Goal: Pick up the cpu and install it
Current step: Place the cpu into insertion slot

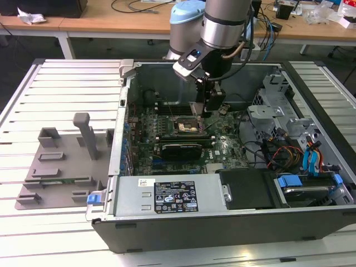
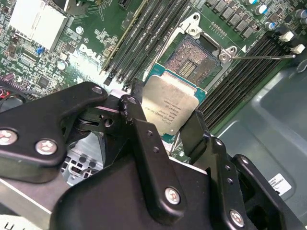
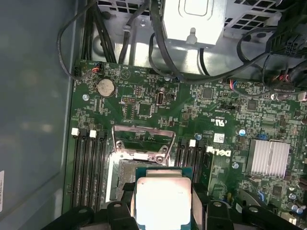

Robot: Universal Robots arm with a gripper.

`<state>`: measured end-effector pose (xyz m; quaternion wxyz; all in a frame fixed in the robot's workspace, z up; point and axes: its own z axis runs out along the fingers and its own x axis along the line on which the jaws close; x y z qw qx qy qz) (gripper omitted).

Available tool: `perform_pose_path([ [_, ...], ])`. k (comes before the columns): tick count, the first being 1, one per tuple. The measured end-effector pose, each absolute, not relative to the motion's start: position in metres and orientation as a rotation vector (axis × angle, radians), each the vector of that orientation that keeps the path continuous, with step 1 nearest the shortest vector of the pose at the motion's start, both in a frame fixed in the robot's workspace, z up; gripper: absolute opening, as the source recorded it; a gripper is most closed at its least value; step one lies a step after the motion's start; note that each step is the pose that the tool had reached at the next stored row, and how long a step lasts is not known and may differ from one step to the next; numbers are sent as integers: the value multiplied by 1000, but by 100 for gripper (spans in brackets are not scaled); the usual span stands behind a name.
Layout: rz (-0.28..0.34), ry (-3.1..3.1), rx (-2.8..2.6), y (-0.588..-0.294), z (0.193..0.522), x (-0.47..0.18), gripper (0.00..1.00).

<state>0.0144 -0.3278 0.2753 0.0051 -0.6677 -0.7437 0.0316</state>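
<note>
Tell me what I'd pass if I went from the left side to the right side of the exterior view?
Grey plastic jig → open socket → gripper, shut on the cpu → silver metal cage → blue cables.

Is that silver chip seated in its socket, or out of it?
Out. The cpu is clamped in the gripper above the motherboard, and the socket beyond it shows its bare contacts.
</note>
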Motion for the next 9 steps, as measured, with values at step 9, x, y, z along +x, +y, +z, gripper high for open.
perform_pose_path([
  [9, 99, -2329, -2091, -326, 265, 2, 55],
])
